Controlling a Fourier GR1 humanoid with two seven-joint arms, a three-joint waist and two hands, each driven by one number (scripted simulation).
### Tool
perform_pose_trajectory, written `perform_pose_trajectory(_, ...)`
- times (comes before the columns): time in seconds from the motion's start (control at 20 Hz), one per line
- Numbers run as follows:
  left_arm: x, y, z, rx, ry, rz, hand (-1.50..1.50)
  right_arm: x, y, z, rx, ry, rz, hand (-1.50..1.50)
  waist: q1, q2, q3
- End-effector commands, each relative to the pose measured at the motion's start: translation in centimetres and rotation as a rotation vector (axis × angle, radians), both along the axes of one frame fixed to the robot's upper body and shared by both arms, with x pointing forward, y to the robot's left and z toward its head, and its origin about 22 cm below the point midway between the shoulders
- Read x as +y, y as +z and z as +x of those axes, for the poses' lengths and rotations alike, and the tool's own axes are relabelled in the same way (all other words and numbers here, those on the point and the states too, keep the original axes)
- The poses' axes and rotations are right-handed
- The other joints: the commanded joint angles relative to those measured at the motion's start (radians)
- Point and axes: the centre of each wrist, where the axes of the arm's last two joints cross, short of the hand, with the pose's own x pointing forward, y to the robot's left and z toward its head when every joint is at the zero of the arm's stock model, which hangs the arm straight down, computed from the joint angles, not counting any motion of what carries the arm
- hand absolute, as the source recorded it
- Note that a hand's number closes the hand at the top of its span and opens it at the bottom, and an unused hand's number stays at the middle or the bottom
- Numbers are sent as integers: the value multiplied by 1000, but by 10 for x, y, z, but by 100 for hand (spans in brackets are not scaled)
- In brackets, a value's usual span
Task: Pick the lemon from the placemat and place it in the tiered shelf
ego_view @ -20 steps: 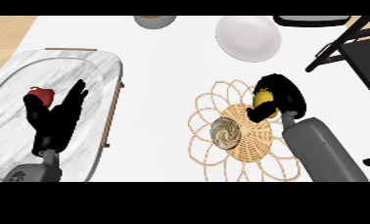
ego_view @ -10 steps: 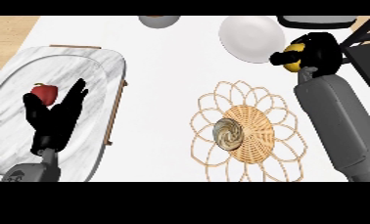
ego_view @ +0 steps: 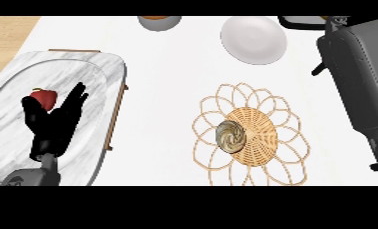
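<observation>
Head view: the woven wicker flower-shaped placemat [ego_view: 247,134] carries only a swirled round object [ego_view: 230,135]; the lemon is hidden. The grey right forearm [ego_view: 358,80] reaches toward the black tiered shelf [ego_view: 306,21], with its hand out of view. The black left hand [ego_view: 55,120] rests open. A lemon is likely light, firm and waxy, best cupped around its middle.

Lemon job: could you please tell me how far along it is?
Done: the placemat holds no lemon, so the pick looks finished. In hand: the right forearm reaches to the shelf frame at upper right; its hand and the lemon are out of view. Left: confirming the placement and withdrawing.
</observation>
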Motion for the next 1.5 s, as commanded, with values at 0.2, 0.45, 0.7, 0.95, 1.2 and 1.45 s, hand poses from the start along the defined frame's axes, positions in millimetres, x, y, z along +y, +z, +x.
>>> perform_pose_trajectory(0.2,-4,-29,-16,121,11,-28,0,-1,85,0,-31,-310,41,150,-14,9,-9)
perform_pose_trajectory(0.45,1,-23,-8,102,23,-31,0,-18,129,-11,-93,-365,37,150,-21,13,-8)
perform_pose_trajectory(0.7,-8,-29,-20,117,6,-42,0,-47,165,-27,-114,-417,42,150,-14,11,-7)
perform_pose_trajectory(0.95,0,-30,-20,108,16,-29,0,-65,168,-32,-79,-409,22,150,-5,16,-6)
perform_pose_trajectory(1.2,-8,-26,-12,110,14,-30,0,-106,170,-44,9,-357,70,150,-15,15,-5)
perform_pose_trajectory(1.45,-13,-24,-21,111,11,-48,0,-140,140,-53,37,-381,53,150,-9,15,-4)
